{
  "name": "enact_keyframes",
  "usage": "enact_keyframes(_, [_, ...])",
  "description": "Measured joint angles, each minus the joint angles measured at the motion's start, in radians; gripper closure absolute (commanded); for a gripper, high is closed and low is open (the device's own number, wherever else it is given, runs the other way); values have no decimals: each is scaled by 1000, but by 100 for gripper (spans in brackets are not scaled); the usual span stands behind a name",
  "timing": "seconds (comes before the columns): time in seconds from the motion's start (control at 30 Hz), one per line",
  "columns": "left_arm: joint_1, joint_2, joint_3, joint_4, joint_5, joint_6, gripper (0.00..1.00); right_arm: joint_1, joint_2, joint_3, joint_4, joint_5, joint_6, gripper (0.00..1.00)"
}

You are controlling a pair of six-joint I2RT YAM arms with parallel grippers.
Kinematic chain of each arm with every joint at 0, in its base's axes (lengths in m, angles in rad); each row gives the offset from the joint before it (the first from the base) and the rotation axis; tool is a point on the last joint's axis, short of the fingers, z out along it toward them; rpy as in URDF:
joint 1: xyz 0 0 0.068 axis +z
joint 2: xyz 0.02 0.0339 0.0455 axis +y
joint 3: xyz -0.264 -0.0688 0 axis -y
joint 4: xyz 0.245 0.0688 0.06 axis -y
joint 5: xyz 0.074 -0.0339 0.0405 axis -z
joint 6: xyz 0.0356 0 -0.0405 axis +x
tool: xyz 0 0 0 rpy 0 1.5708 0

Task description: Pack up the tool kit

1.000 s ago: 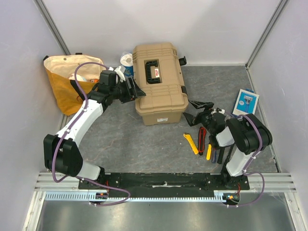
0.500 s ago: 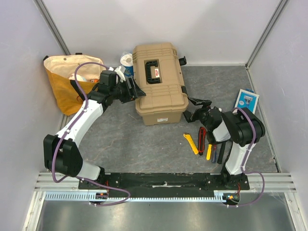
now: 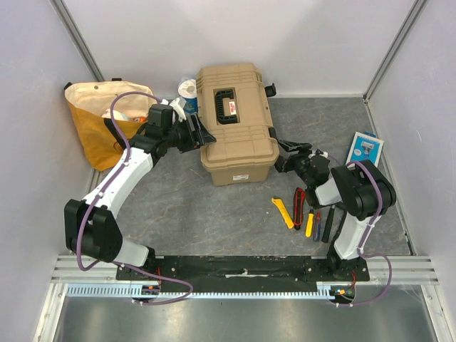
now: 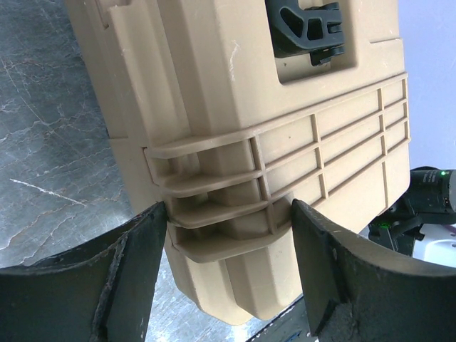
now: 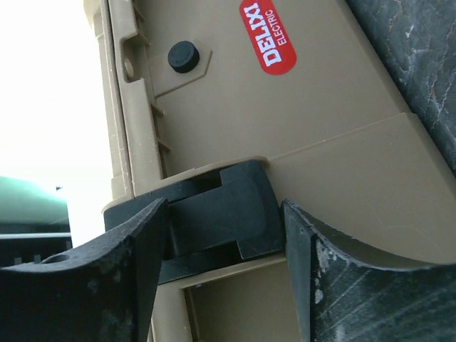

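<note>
Reaching in from its spot a second ago, the right gripper (image 3: pixel 286 158) has come up to the front right corner of the toolbox (image 3: pixel 236 121), and its jaws have narrowed. In the right wrist view its fingers (image 5: pixel 107 285) stand on either side of the toolbox's black latch (image 5: pixel 221 214), close in; whether they press it I cannot tell. Above the latch a red label (image 5: pixel 268 35) reads "DELIXI ELECTRIC" in white.

The toolbox sits shut on the tabletop (image 3: pixel 214 206), near the back wall, its black handle (image 3: pixel 226 101) on top. The left gripper (image 3: pixel 201 134) is at the toolbox's left side, jaws set wide with both fingers (image 4: pixel 121 278) against a ribbed block of the tan shell.

A yellow cutter (image 3: pixel 283 211) and a red cutter (image 3: pixel 299 199) lie in front of the toolbox, to its right.
</note>
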Motion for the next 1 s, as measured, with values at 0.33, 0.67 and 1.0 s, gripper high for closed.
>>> enact_keyframes(0.33, [-2, 0, 0, 0, -3, 0, 24, -6, -13, 8, -82, 7, 11, 53])
enact_keyframes(0.67, [-4, 0, 3, -2, -9, 6, 24, -11, -47, 11, -136, 14, -43, 63])
enact_keyframes(1.0, [-4, -7, 6, -22, -32, 16, 24, -32, -175, 25, -262, 23, -273, 65])
